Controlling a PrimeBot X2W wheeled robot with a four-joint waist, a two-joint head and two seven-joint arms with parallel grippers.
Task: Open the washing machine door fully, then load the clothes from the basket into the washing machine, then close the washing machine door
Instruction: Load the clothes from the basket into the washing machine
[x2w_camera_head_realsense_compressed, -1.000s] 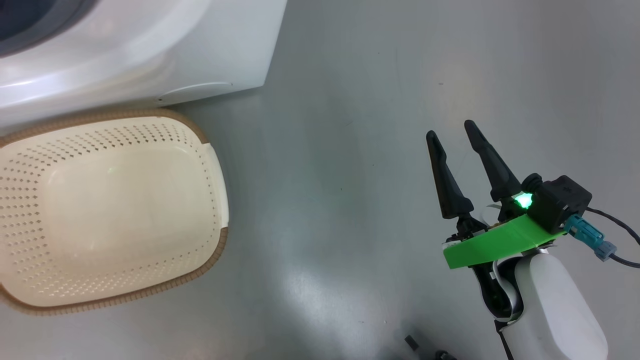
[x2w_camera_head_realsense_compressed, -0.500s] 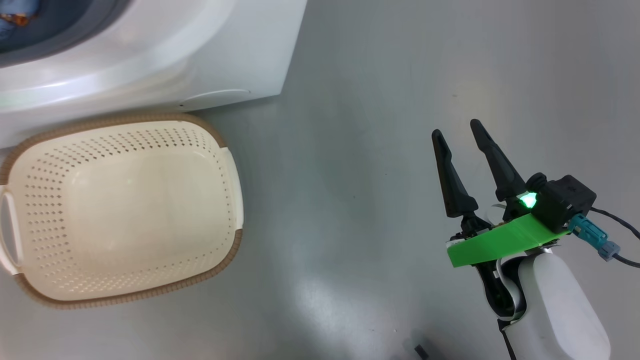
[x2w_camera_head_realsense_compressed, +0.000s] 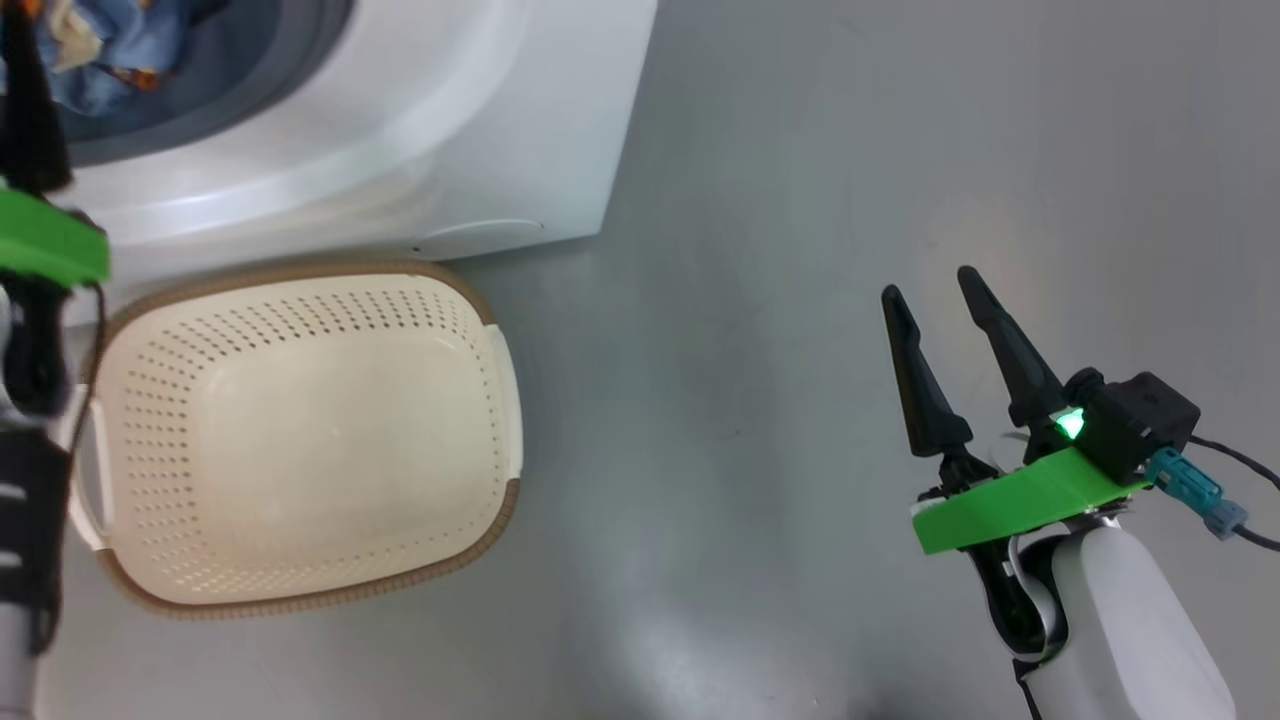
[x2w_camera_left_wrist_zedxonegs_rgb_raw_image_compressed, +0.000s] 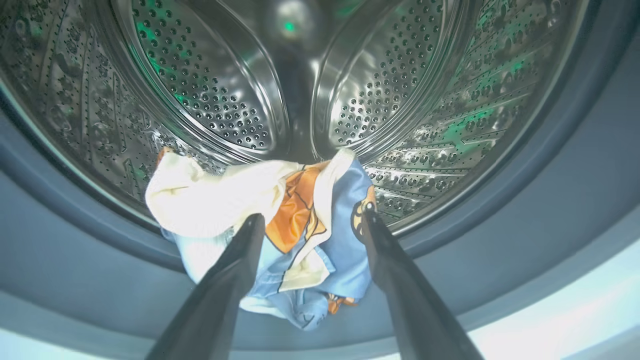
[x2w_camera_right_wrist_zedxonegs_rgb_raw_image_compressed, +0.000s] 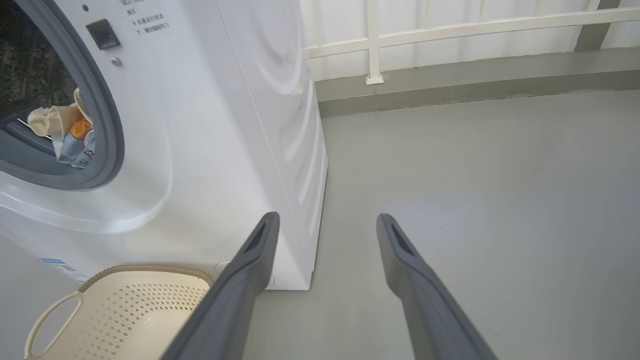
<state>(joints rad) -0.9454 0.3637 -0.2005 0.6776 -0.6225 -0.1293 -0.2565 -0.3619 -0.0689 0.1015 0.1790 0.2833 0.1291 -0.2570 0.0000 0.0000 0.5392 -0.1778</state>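
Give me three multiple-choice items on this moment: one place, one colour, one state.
1. Where do the clothes lie? A in the basket; B in the washing machine's opening; C in the right gripper.
2. The basket's rim is: A brown; B black; C green.
3. The right gripper is: A open and empty; B shut on the clothes; C shut on the basket's handle.
Answers: 1 B, the left wrist view shows them there; 2 A, a woven brown band; 3 A, its fingers stand apart over bare floor.
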